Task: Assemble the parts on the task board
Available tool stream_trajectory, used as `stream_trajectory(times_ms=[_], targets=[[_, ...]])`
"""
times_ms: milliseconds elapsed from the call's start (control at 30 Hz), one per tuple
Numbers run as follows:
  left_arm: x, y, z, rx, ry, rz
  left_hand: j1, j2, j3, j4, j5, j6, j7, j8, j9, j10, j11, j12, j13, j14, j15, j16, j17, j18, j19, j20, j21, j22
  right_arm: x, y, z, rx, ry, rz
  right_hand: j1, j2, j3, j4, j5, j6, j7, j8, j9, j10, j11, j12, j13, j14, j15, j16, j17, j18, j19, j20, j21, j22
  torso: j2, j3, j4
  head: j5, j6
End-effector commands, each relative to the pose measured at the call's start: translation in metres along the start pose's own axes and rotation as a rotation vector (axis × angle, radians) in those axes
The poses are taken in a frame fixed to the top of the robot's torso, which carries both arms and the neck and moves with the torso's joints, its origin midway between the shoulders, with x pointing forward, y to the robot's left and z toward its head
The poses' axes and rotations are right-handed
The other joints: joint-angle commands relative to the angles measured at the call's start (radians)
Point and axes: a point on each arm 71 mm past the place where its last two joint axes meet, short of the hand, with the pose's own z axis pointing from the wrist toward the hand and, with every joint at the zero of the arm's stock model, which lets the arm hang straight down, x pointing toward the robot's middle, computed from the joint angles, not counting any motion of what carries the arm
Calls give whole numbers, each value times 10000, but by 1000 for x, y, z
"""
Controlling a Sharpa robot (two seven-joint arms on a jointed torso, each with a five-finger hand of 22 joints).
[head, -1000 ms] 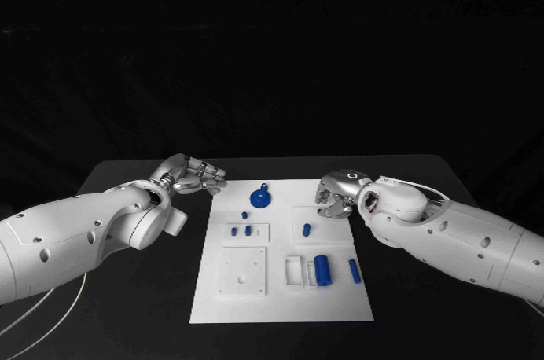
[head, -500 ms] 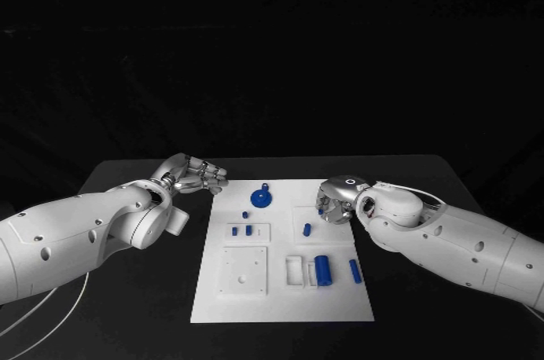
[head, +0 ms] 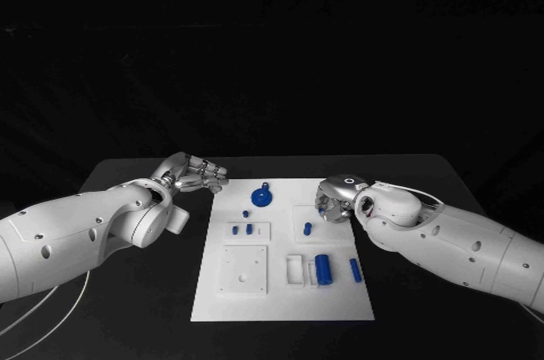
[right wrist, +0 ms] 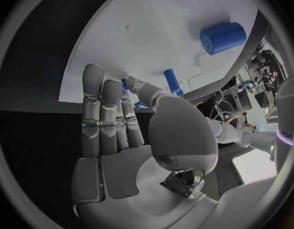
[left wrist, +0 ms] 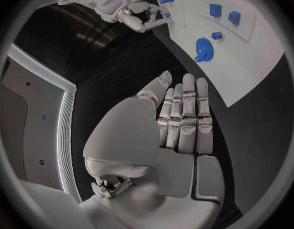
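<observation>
The left hand, holding nothing, hangs flat-fingered off the board's far left corner and the right hand (head: 336,200) hovers at the board's right edge, fingers curled toward the thumb, holding a small blue peg. White board (head: 284,305) lies mid tabletop. Blue round knob (head: 262,196) sits near its far edge, short pegs (head: 241,229) left of middle, a single peg (head: 307,229) just beside the right hand, a cylinder (head: 323,269) and a thin bar (head: 354,270) toward the near right. Parts look light, rigid, smooth plastic, likely slippery; pinch the peg across its sides.
</observation>
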Motion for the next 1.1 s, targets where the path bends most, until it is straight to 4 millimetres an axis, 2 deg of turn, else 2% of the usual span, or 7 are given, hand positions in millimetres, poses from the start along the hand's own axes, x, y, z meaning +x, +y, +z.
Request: stream_trajectory(times_ms=[33, 267, 433, 633, 833, 967, 1100], targets=[[0, -2, 1, 61, 15, -91, -24, 83, -31, -13, -5, -60, 31, -47, 14, -60, 10, 5, -4, 44, 25, -56, 16, -124, 53, -23, -41, 21, 10, 6, 0, -195, 407, -7, 26, 132, 82, -25, -77, 138, -35, -26, 12, 164, -45, -11, 28, -45, -43, 75, 5, 70, -21, -84, 33, 107, 1, 1, -3, -4, -6], [0, -2, 1, 22, 15, -89, -5, 77, -28, -28, -5, -65, 35, -48, 13, -71, 13, 4, -4, 45, 23, -59, 20, -120, 57, -25, -39, 29, 10, 7, 0, -227, 361, -38, 225, 298, 72, -242, 26, 742, -173, -9, 48, 839, -248, -1, 47, -59, -200, 67, 8, -12, -134, -237, 340, 631, 3, 2, -1, 9, -24], [-1, -2, 1, 3, 22, -89, 14, 83, -24, -44, 2, -58, 36, -48, 13, -77, 15, 5, -4, 47, 23, -64, 25, -115, 64, -28, -30, 58, 8, 8, -1, -187, 56, -147, 233, 324, 171, -358, 48, 991, -243, -14, 59, 1121, -333, 3, 54, -56, -278, 46, 3, -89, -150, -323, 844, 1219, -2, 1, -6, 20, -37], [-1, -1, 0, -2, 15, -87, 15, 85, -30, -53, -2, -62, 37, -49, 13, -80, 16, 5, -4, 51, 21, -68, 33, -113, 53, -28, -34, 92, 5, 10, -2, -143, -399, -195, 189, 274, 375, -398, -68, 1099, -274, -18, 59, 1244, -368, -2, 53, -45, -321, 54, 18, -113, -212, -372, 1106, 1859, -6, 0, -3, 58, -23], [-3, 0, 1, -26, -17, -75, 15, 85, -30, -53, -2, -62, 37, -49, 13, -80, 16, 5, -4, 51, 21, -68, 33, -113, 53, -28, -34, 92, 1, 11, -5, -215, -714, -98, 217, 255, 435, -374, -209, 1128, -283, -20, 58, 1267, -377, 4, 55, -42, -333, 60, 12, -111, -174, -382, 949, 2220, -11, 0, -10, 103, -10], [-4, 0, 1, -42, -36, -67, 15, 85, -30, -53, -2, -62, 37, -49, 13, -80, 16, 5, -4, 51, 21, -68, 33, -113, 53, -28, -34, 92, -7, 12, -8, -283, -883, 130, 253, 254, 464, -358, -361, 1130, -282, -20, 58, 1267, -377, 3, 55, -41, -338, 60, 7, -113, -146, -386, 878, 2330, -25, -11, -21, 151, -20], [-4, 0, 2, -38, -57, -69, 13, 95, -31, -64, 10, -61, 41, -48, 13, -99, 23, 4, -4, 48, 25, -78, 38, -109, 49, -26, -38, 132, -19, 14, -12, -375, -1031, 508, 290, 244, 481, -313, -426, 1126, -279, -18, 58, 1264, -372, 3, 54, -46, -341, 53, 1, -118, -79, -393, 682, 2568, -34, -8, -23, 214, -26]])
